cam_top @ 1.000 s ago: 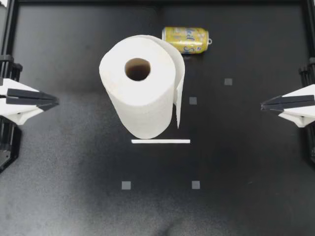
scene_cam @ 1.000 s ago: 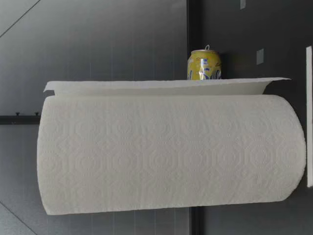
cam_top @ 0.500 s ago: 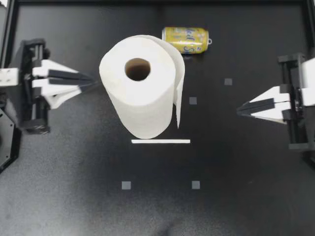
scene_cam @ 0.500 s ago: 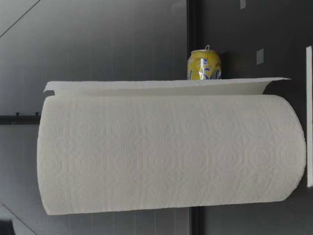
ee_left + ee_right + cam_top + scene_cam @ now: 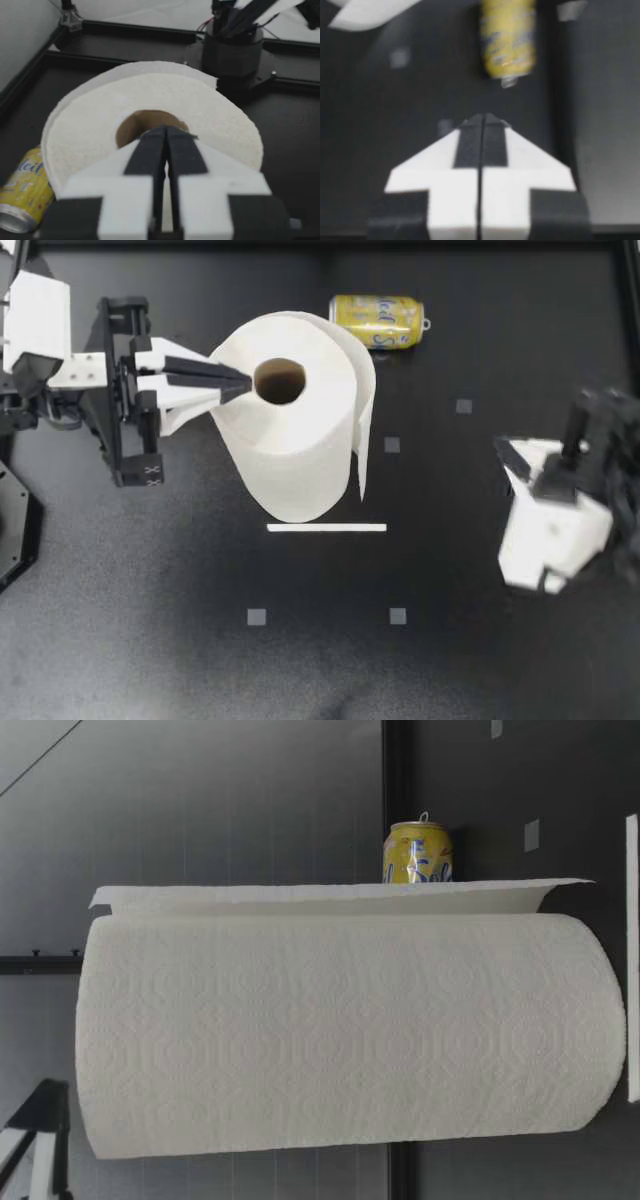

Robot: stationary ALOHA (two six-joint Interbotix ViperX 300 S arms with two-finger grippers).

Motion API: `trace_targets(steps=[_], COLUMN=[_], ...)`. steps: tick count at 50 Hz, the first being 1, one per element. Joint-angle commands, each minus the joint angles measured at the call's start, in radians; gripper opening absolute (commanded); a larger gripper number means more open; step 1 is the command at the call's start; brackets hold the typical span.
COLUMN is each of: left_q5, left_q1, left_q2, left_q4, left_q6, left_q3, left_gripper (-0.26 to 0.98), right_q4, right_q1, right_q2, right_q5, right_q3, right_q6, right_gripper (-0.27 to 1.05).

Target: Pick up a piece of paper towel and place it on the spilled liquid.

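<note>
Left gripper (image 5: pixel 243 388), closed on nothing, hovers at the top of the paper towel roll (image 5: pixel 300 455), tips by its core (image 5: pixel 280 381). Right gripper (image 5: pixel 503 448), likewise closed, sits near the right edge of the worktop (image 5: pixel 150 660). The roll stands upright mid-worktop, loose sheet (image 5: pixel 365 430) hanging. A sideways nudge could topple it toward the can (image 5: pixel 377 320) lying by the far edge. The can's contents are hidden, and no spill shows.

The paper towel roll (image 5: pixel 290 430) stands tall at centre frame, the can (image 5: pixel 377 320) lies upper middle; the table's (image 5: pixel 150 640) lower half seems open.
</note>
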Motion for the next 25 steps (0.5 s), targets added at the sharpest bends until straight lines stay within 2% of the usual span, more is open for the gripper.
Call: trace_targets(steps=[1,5,14,25], left_q5=[0.012,0.031,0.049,0.048], left_q1=[0.015,0.020,0.028,0.029], left_q2=[0.003,0.008,0.018,0.048], left_q4=[0.008,0.011,0.011,0.017], left_q6=[0.002,0.002,0.002,0.006], left_q3=[-0.034,-0.040,-0.046,-0.055], left_gripper=[0.12,0.12,0.12,0.12], right_q4=[-0.095,-0.141,-0.250,-0.380], right_q1=[0.077,0.104,0.106,0.103], right_q2=[0.041,0.100,0.264,0.380], right_q5=[0.058,0.061,0.066,0.066], right_q3=[0.005,0.028,0.028,0.009], right_q6=[0.160,0.347,0.741,1.114], right_gripper=[-0.02,-0.02,-0.02,-0.01])
